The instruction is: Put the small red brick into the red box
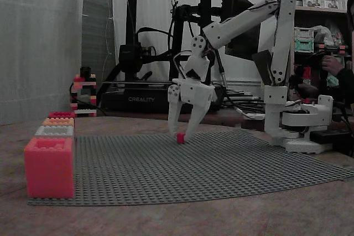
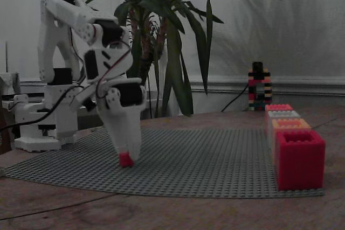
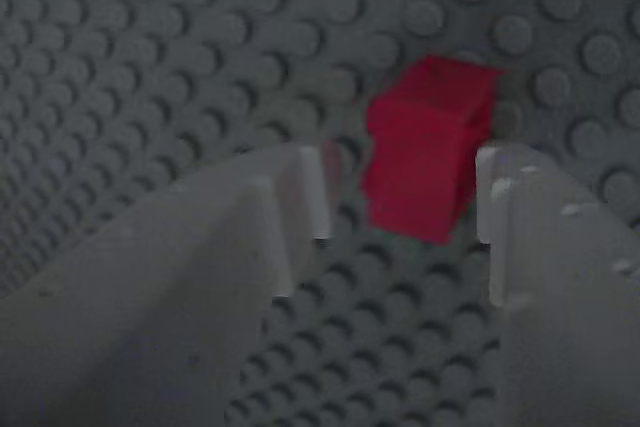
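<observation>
We count four boxes in a row, the red box (image 2: 299, 159) nearest; one small red brick (image 2: 126, 159); one brick tower (image 2: 259, 86).

All pictures are dim and a little grainy, with flat grey light and weak shadows. In the wrist view the fingers (image 3: 520, 277) look blurred.

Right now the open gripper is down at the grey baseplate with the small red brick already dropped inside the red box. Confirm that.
Not right. The small red brick is not in the red box; it sits on the grey baseplate, between the fingers of the open gripper, as the wrist view shows. The rest holds: the gripper is down at the baseplate.
</observation>
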Controlling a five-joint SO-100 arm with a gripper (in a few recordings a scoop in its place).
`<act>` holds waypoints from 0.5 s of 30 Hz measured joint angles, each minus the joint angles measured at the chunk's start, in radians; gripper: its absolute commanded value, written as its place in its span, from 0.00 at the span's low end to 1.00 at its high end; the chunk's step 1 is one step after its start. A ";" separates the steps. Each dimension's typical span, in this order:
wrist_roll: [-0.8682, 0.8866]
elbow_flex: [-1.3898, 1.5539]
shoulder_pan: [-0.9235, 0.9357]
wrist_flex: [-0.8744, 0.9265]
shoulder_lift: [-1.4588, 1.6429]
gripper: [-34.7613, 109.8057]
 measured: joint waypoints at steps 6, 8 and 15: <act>0.000 -0.017 -0.002 -0.018 -0.015 0.24; 0.000 -0.028 -0.002 -0.028 -0.015 0.24; -0.014 -0.252 -0.002 -0.014 -0.080 0.24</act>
